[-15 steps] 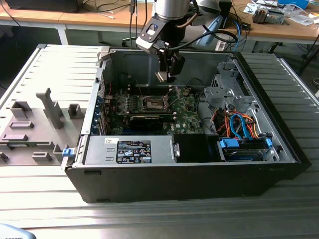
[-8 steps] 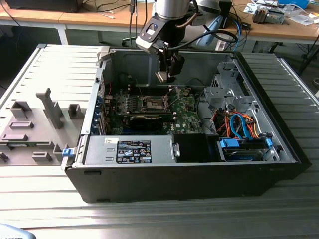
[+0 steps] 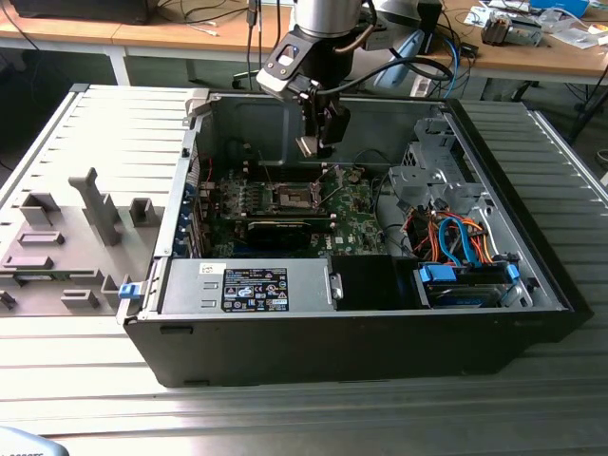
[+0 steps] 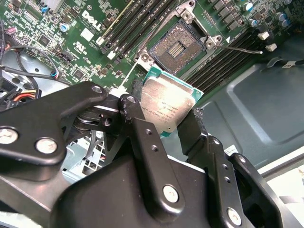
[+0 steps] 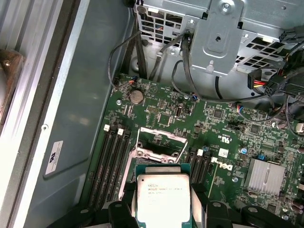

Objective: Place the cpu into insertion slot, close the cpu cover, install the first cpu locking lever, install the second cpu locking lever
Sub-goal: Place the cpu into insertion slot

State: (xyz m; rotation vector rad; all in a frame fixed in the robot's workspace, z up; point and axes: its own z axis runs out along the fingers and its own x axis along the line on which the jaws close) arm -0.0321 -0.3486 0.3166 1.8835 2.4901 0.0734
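My gripper (image 4: 164, 111) is shut on the cpu (image 4: 166, 102), a flat square chip with a silvery top and green edge, clamped by two opposite sides. In the exterior view the gripper (image 3: 318, 142) hangs inside the open computer case, above the green board. The insertion slot (image 4: 176, 47) lies uncovered just past the chip, with a dark pin field and a metal rim; it also shows in the exterior view (image 3: 293, 197). In the first wrist view the cpu (image 5: 163, 197) hangs over the board, and the silvery cpu cover (image 5: 161, 130) stands raised beyond it. A thin locking lever (image 4: 240, 48) sticks out beside the slot.
The black case (image 3: 285, 332) walls in the board on every side. A metal drive cage (image 3: 432, 176) and bundled orange and blue cables (image 3: 456, 237) fill the exterior view's right. A power supply (image 3: 247, 285) sits at the front. Grey fixtures (image 3: 95, 209) stand on the table at the exterior view's left.
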